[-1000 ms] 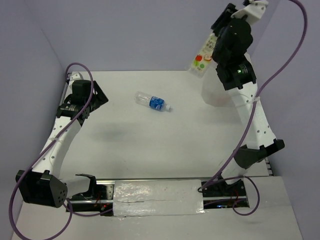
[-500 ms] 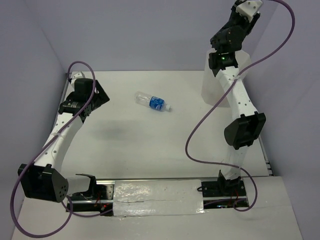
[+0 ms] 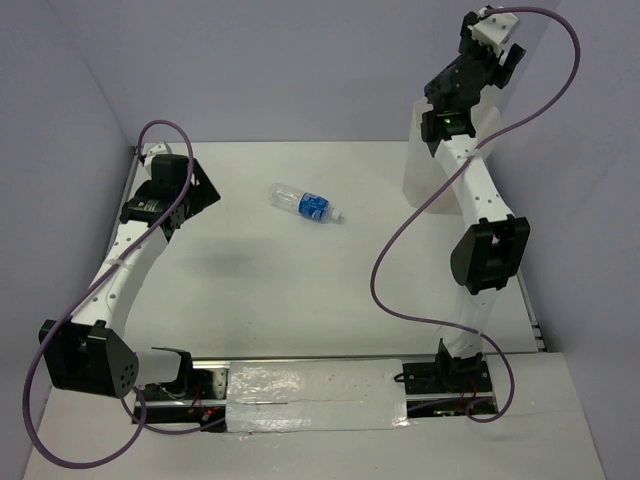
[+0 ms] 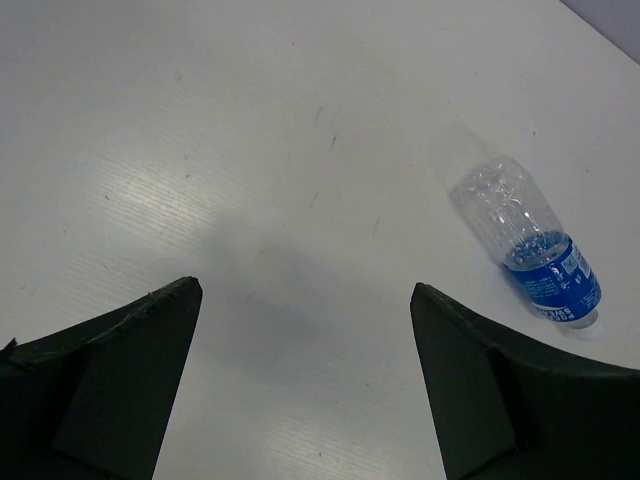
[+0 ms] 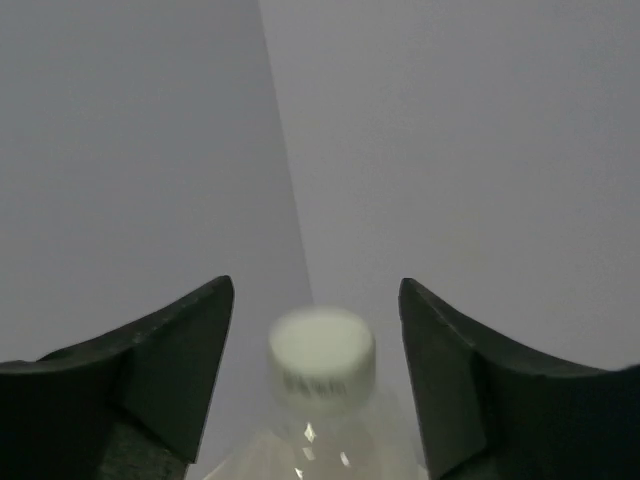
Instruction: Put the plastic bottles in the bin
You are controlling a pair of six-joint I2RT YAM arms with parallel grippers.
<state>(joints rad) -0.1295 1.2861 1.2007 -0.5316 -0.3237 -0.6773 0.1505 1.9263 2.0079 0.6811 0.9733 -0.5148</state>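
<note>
A clear blue-labelled bottle (image 3: pixel 308 203) lies on its side on the white table; the left wrist view shows this bottle (image 4: pixel 535 250) ahead and to the right of my fingers. My left gripper (image 4: pixel 305 290) hovers open over bare table, holding nothing. My right gripper (image 3: pixel 488 50) is raised high above the translucent white bin (image 3: pixel 420 170) at the back right. In the right wrist view that gripper (image 5: pixel 315 290) stands open, with a blurred white-capped clear bottle (image 5: pixel 322 360) between the fingers and a gap on each side of the cap.
Purple-grey walls close off the back and both sides. Purple cables (image 3: pixel 400 250) loop from both arms. A taped metal rail (image 3: pixel 310 390) runs along the near edge between the arm bases.
My right arm has swung the white-green labelled bottle over the bin and the jaws have opened. That bottle no longer shows in the top view. The left arm has barely moved.
</note>
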